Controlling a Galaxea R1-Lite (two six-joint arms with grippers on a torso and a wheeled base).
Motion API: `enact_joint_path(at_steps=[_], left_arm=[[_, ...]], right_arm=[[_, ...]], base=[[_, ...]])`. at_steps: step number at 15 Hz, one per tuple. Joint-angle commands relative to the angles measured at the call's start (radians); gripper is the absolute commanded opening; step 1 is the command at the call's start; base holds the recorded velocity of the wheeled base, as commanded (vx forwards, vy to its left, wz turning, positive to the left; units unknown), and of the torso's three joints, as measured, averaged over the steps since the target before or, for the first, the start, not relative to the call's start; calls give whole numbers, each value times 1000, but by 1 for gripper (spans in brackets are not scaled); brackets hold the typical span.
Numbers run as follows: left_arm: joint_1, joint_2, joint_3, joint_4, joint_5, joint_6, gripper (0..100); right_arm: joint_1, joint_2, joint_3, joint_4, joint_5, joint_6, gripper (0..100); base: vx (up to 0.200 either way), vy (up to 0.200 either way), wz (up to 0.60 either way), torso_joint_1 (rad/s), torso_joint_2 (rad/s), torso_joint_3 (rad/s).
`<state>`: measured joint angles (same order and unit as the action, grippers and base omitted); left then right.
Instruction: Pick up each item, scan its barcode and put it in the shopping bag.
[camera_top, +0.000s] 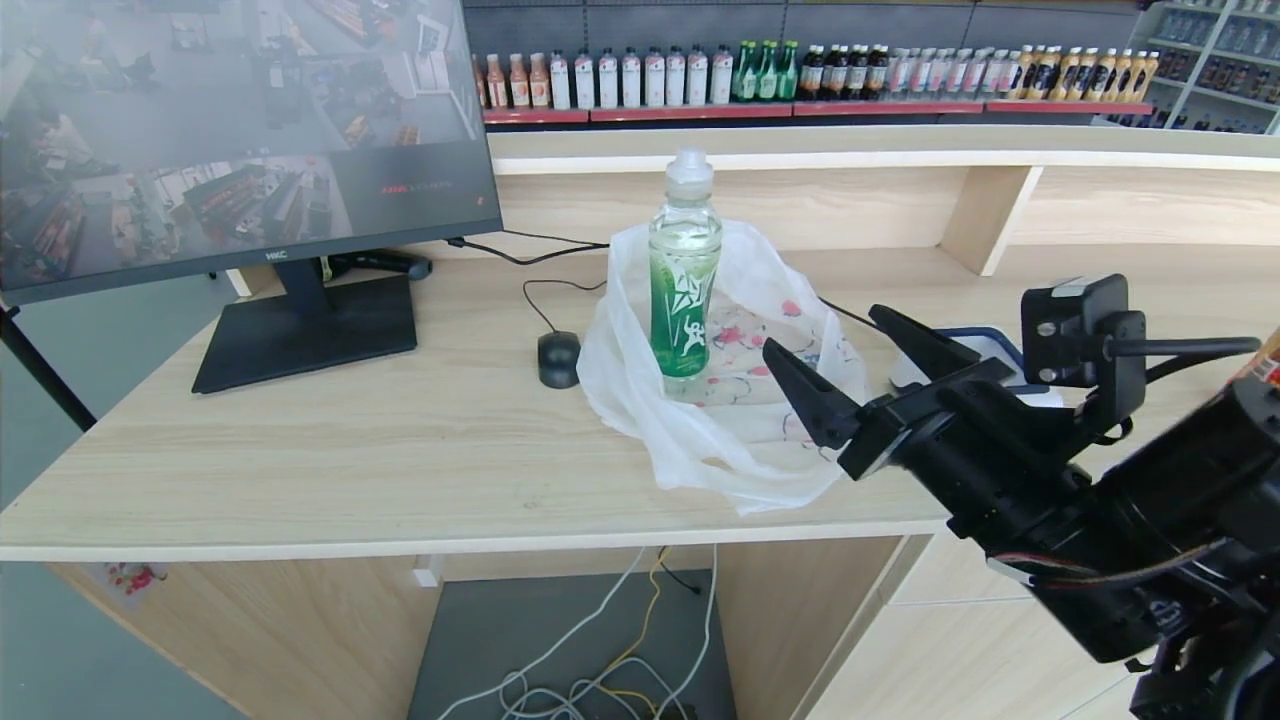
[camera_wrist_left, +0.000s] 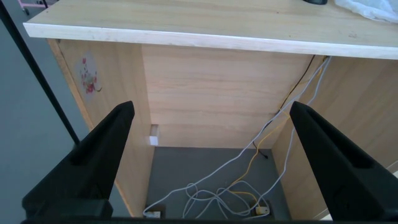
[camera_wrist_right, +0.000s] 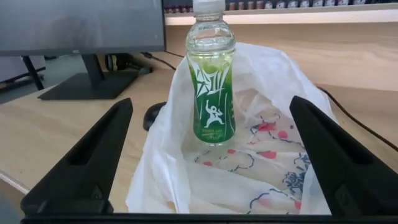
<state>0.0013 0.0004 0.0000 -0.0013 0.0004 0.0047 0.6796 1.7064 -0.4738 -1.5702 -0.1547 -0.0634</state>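
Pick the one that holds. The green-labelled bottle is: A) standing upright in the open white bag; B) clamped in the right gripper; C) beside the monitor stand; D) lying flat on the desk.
A: the bottle stands upright within the white bag, and the open right gripper is apart from it.

Camera layout
Head looks down on the counter (camera_top: 400, 440); right wrist faces the same bottle (camera_wrist_right: 211, 93) close up; left wrist faces beneath it.
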Motion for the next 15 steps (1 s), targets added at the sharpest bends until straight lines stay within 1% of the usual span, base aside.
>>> enact_joint_path(at_steps=[1, 3, 9, 15], left_arm=[[0, 0, 0, 0, 0, 0, 100], [0, 0, 0, 0, 1, 1, 100], [0, 0, 0, 0, 0, 0, 100], [0, 0, 0, 0, 1, -2, 100]], right_arm=[[11, -42, 31, -1, -3, -1, 100], [11, -53, 31, -1, -3, -6, 100], [12, -50, 119, -1, -2, 1, 100], [14, -28, 100, -1, -2, 1, 100]], base=[[0, 0, 0, 0, 0, 0], [0, 0, 0, 0, 0, 0], [0, 0, 0, 0, 0, 0], [0, 0, 0, 0, 0, 0]])
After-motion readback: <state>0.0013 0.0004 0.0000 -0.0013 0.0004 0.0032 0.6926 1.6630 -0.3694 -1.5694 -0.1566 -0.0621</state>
